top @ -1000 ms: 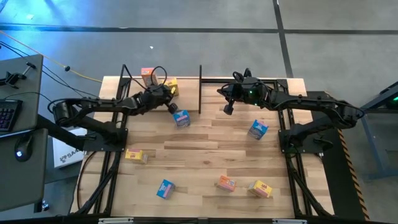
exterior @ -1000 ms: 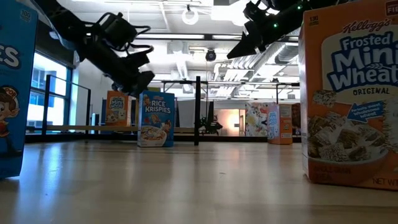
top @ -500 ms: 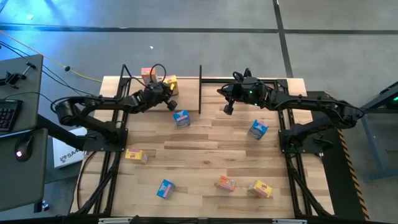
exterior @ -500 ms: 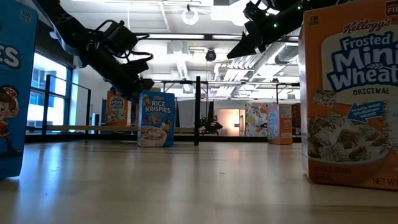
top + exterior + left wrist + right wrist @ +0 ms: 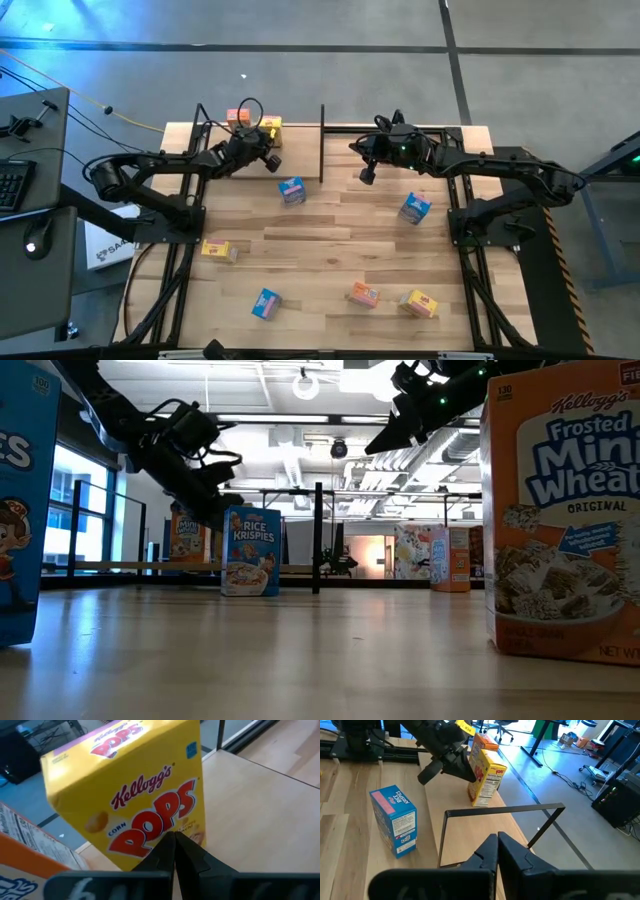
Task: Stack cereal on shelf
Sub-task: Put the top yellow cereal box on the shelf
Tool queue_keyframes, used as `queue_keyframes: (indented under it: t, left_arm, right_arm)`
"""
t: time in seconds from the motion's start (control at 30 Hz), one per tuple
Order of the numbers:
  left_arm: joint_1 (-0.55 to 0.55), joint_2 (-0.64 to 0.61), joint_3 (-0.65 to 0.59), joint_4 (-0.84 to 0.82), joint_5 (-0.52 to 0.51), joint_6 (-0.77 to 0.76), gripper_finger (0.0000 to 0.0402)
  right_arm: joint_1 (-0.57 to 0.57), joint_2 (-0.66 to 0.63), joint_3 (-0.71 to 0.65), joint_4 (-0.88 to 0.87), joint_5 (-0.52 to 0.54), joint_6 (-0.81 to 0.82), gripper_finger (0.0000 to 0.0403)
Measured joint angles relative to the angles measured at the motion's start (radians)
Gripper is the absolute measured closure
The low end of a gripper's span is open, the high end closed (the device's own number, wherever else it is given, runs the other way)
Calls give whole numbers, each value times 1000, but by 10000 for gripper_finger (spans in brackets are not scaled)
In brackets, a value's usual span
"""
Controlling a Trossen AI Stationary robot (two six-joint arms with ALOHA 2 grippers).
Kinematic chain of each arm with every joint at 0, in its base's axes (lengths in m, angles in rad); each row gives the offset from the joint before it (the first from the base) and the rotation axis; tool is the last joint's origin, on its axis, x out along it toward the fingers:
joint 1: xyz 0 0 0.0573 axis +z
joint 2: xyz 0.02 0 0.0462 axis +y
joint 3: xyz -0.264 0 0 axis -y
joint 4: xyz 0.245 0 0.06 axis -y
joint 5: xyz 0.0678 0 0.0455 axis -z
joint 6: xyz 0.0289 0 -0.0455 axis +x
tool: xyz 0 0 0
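— Two big things first, the table (image 5: pixel 330 240) and the shelf (image 5: pixel 300 140) along its far edge. What has changed there?

— Left of the shelf's middle post (image 5: pixel 322 140), our left arm has pulled away from the near blue box (image 5: pixel 292 190), which stands on the tabletop just in front of the post, and has gone in toward the bay. Our left gripper (image 5: pixel 174 840) has its fingers pressed together on nothing. Its tip is right at the front of the yellow Corn Pops box (image 5: pixel 270 128). We cannot tell if it is touching or just short.

— And that box?

— It sits slightly deeper in the bay than a second ago, beside the orange-pink box (image 5: pixel 238 116), which is farther left of the post. We judge we are nudging it home. So two boxes are on the shelf, side by side, and none is stacked yet.

— Our other arm?

— Our right gripper (image 5: pixel 367 175) hangs just right of the post, fingers together and empty, waiting.

— What stands in the way?

— The near blue box is close to our left arm's way back. Still loose are the far blue box (image 5: pixel 414 208) right of the post, and, well in front of it, the loose yellow box (image 5: pixel 218 249), the front blue box (image 5: pixel 266 303), the orange box (image 5: pixel 363 295) and the corner box (image 5: pixel 418 303). Our fingers must part before any pickup.
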Motion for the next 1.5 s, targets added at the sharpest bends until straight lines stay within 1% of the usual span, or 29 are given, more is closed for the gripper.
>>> queue_keyframes:
  t: [0.17,0.23,0.37,0.43,0.6,0.8,0.93,1.1,1.2,1.27,1.4,1.5]
  left_arm:
    - [9,0,0,5,28,21,401]
    - [9,-4,0,6,71,22,401]
    - [1,-4,0,61,194,21,401]
    - [-9,10,0,83,204,19,401]
    - [-11,57,0,143,199,3,401]
    - [3,115,0,219,120,-24,401]
    - [18,120,0,228,85,-30,401]
    - [31,119,1,231,91,-14,401]
    - [18,91,1,194,105,-4,401]
    - [3,60,2,138,104,2,401]
    - [-12,4,2,3,30,3,401]
    - [1,5,1,-43,0,3,401]
  right_arm:
    - [0,0,0,0,0,0,403]
    - [0,0,0,0,0,0,403]
    - [0,0,0,0,0,0,403]
    - [0,0,0,0,0,-1,403]
    - [0,0,0,0,0,-3,403]
    - [0,0,0,0,0,-3,403]
    - [0,0,0,0,0,-3,403]
    - [0,0,0,0,0,-3,403]
    - [0,0,0,0,0,-3,403]
    - [0,0,0,0,0,-3,403]
    - [0,0,0,0,0,-3,403]
    - [0,0,0,0,-1,-3,403]
